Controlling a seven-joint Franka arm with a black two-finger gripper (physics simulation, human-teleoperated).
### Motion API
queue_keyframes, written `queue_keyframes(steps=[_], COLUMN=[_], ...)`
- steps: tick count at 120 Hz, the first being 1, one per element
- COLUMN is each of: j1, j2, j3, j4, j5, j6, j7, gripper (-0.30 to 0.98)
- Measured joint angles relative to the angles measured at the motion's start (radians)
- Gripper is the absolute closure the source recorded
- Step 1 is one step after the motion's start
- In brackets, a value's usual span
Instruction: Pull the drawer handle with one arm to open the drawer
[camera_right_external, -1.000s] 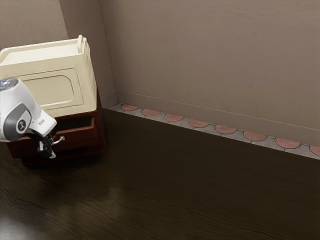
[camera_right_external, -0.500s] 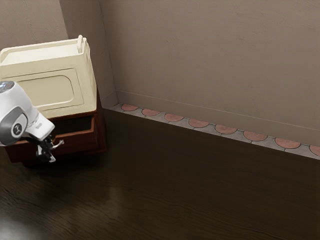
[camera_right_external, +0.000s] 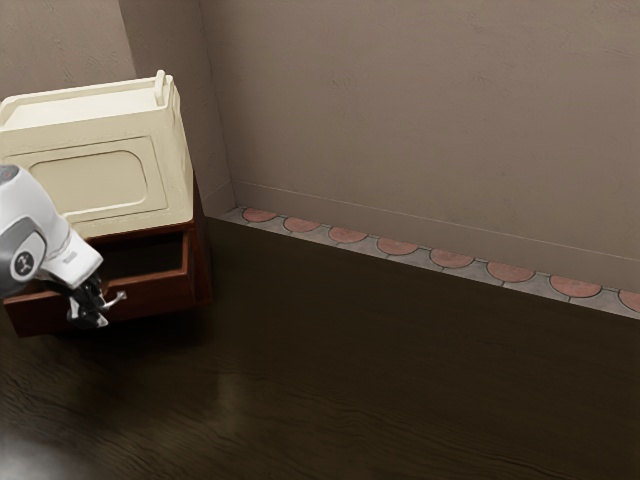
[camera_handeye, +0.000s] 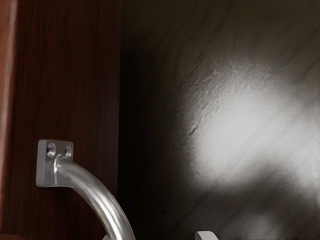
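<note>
Drawer partly open. End effector released, fingers spread; curved metal handle runs between them, nearer the drawer-side one. Next pull likely carries end effector outward, straight away from cabinet.

counted in the exterior view: one cream box at ten o'clock, with one inset panel on its face; one red-brown cabinet at nine; one drawer, one metal handle, one white arm and one black gripper, all between eight and nine. pink half-round tiles: eight, from ten o'clock round to between three and four, the last cut off by the edge. screws seen on the handle's mount: two.
</note>
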Motion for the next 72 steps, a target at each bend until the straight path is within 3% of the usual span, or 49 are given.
queue_keyframes(steps=[16, 72], j1=[-0.006, -0.009], j2=[-0.009, -0.048], j3=[-0.001, -0.002], j4=[-0.009, -0.01], j5=[0.007, 0.013], j6=[-0.009, -0.017], j7=[0.003, 0.01], gripper=[0.43, 0.33])
